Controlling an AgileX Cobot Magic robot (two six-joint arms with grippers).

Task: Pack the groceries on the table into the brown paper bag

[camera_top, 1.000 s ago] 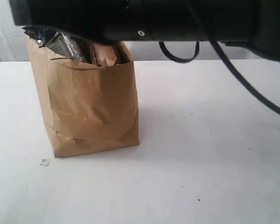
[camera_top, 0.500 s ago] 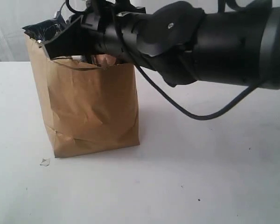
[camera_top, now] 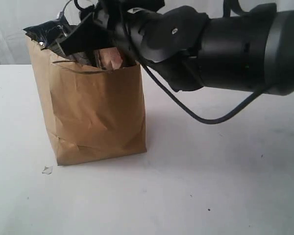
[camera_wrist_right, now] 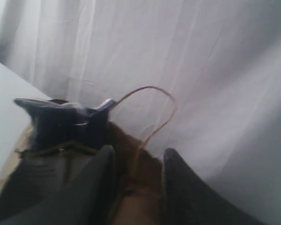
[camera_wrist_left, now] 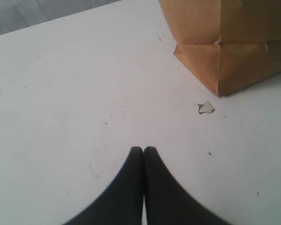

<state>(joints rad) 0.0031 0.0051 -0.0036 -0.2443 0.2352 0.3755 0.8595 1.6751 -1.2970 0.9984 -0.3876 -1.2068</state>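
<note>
The right gripper [camera_wrist_right: 139, 152] has its fingers [camera_wrist_right: 96, 180] parted with a clear gap, holding nothing. A loop of twine handle [camera_wrist_right: 152, 101] rises out of that gap, though whether it touches either finger cannot be told. The gripper hangs just over the mouth of the bag [camera_top: 95, 110], reaching in from the right across its top. Just beyond the fingertips the packet [camera_wrist_right: 61, 122] sticks out of the bag at the far left corner. Its long axis is tilted, with the crumpled upper end pointing up and to the left past the rim and the lower part hidden inside. The top of the pouch [camera_top: 110, 58] shows upright just inside the front rim. The left gripper [camera_wrist_left: 143, 149] has its fingers [camera_wrist_left: 129, 183] pressed together on nothing, low over the bare table [camera_wrist_left: 61, 93]. It sits well apart from the bag's bottom corner, near which a small crumb [camera_wrist_left: 206, 108] lies. The bag stands upright on the table, towards the left of the exterior view, with a pale curtain [camera_wrist_right: 215, 70] behind it.
</note>
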